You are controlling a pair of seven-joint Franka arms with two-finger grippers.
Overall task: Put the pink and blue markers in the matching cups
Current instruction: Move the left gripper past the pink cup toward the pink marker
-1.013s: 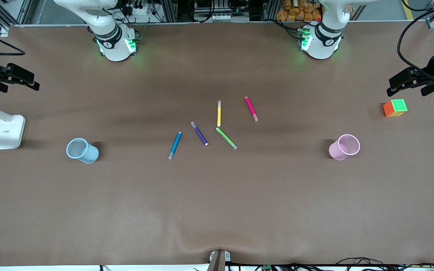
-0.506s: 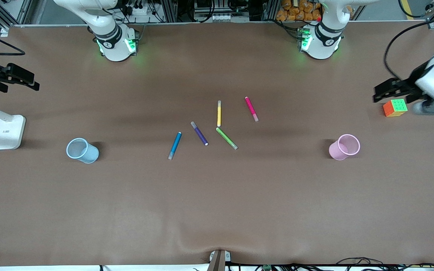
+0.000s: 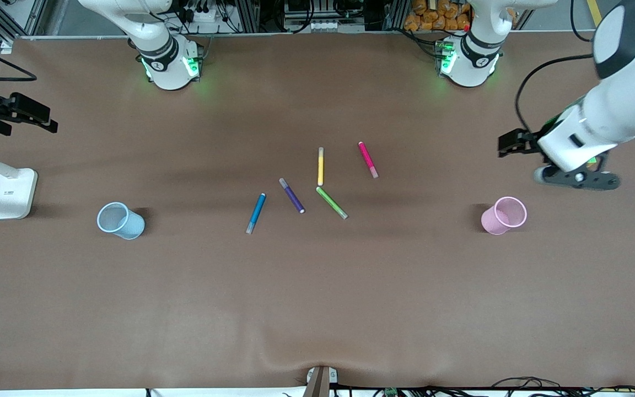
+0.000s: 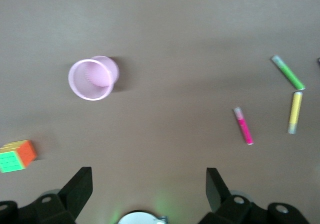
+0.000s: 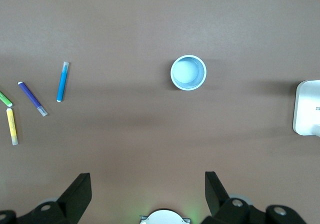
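Left gripper [image 3: 516, 144]: fingers spread wide in my left wrist view, nothing between them. It hangs in the air over bare table at the left arm's end, above the pink cup [image 3: 504, 215] and a multicoloured puzzle cube [image 4: 17, 155]. The forearm slants down from the table's edge, wrist tipped, camera looking down at the mat.

Right gripper [image 5: 145, 194]: also spread and empty, parked high over the right arm's end of the table, with the pale blue cup [image 3: 120, 220] below it. I count this arm as waiting.

Task things: the pink marker [image 3: 367, 159] lies flat in the middle of the table, farther from the front camera than the other pens, even the yellow marker [image 3: 321, 166], which lies just beside it toward the right arm's end. The blue marker [image 3: 256, 213] lies flat nearest the front camera and nearest the blue cup's end. Between them sit the purple marker [image 3: 291, 195] and the green marker [image 3: 331, 202]; neither is wanted. Both cups stand upright, empty as far as I can see, well apart from the pens. A white lamp base [image 3: 12, 193] sits near the blue cup.

My read: first step, approach. Nothing is picked yet. Next I need the left gripper over the pink marker, fingers turned across its barrel, then lowered to the mat without nudging the yellow one.
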